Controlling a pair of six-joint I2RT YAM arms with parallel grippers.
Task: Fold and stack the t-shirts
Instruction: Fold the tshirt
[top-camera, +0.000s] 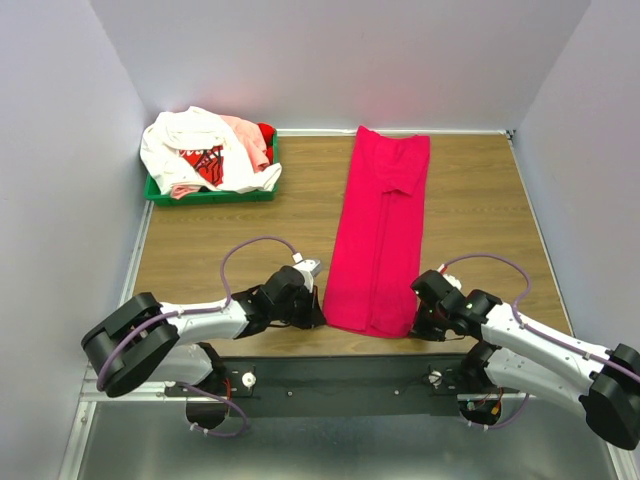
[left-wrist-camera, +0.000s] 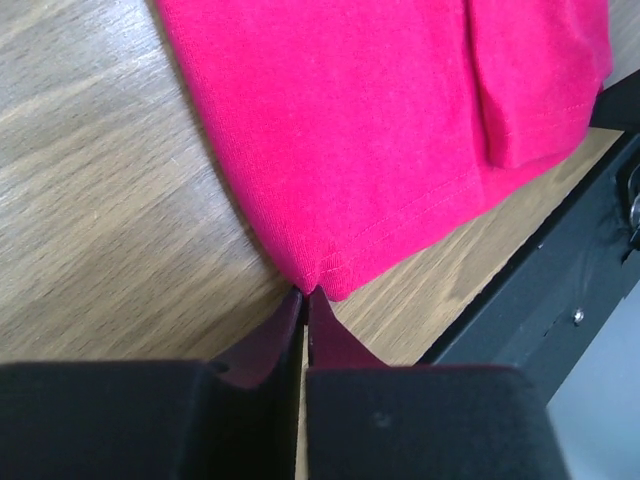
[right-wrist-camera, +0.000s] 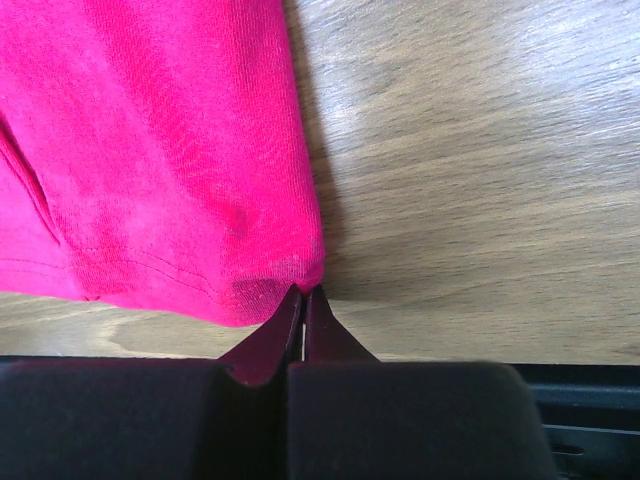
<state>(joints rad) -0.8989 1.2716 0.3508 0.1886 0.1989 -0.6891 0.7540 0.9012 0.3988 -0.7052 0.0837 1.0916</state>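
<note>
Left gripper (left-wrist-camera: 305, 295) is closed, tips touching the near-left corner of the magenta shirt (top-camera: 380, 230). Right gripper (right-wrist-camera: 303, 292) is closed, tips at its near-right corner. Can't tell if either has any cloth pinched. The shirt lies flat on the table (top-camera: 470, 200), folded into a long strip running near to far. Far left of it is a green tray (top-camera: 215, 196) holding the white shirt (top-camera: 190, 140), pink shirt (top-camera: 250, 135) and red shirt (top-camera: 266, 130), bunched up.
</note>
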